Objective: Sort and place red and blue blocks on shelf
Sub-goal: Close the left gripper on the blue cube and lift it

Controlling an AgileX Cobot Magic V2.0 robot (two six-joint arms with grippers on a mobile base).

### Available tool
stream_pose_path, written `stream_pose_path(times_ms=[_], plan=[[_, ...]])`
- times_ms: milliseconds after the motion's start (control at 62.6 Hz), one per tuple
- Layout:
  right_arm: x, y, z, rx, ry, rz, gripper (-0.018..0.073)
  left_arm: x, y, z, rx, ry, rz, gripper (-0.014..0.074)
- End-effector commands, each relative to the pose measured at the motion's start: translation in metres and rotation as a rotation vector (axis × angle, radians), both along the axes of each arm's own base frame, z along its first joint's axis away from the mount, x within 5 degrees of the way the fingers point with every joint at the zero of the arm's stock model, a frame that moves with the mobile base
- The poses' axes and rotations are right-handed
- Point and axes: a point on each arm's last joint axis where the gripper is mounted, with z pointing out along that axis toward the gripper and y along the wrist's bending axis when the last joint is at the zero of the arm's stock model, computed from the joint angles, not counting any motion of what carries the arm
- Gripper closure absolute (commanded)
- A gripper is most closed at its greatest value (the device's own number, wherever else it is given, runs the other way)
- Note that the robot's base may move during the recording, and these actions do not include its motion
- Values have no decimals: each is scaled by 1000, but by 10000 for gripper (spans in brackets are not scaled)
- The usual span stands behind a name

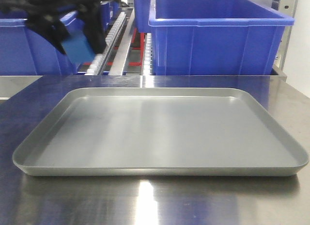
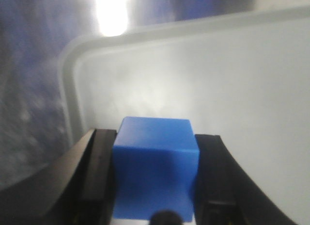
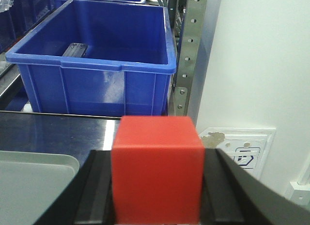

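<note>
Polished steel table (image 1: 155, 205) fills the foreground, mirroring the ceiling lights and carrying a shallow grey tray (image 1: 160, 171) that lies flat with nothing in it. At ten o'clock from the tray's middle, the robot's left gripper (image 2: 155, 135) hangs over a corner of the tray. Its dark jaws are clamped on the blue block (image 2: 156, 176) by two opposite faces, and the cube hangs tilted, apparently on its way to the shelf (image 1: 123, 48) behind. The right gripper (image 3: 157, 154), out past the tray toward three o'clock, pinches the red block (image 3: 157, 171) in the same flat-sided hold. It faces a big blue crate (image 3: 97, 45) at eleven o'clock, which looks like its likely drop point. White roller tracks (image 1: 147, 60) run between the crates. A perforated steel post (image 3: 186, 55) and a white wall (image 3: 252, 65) with a socket (image 3: 242, 154) close off the room at two o'clock.
</note>
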Motion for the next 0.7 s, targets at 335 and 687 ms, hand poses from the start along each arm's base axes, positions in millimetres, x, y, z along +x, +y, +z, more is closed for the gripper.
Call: stream_pose_path(times_ms=[335, 687], plan=[[-1, 0, 18, -12, -121, -4, 511, -54, 100, 46, -94, -548, 53, 472], [-1, 0, 18, -12, -121, -4, 511, -128, 152, 38, -161, -856, 234, 472]])
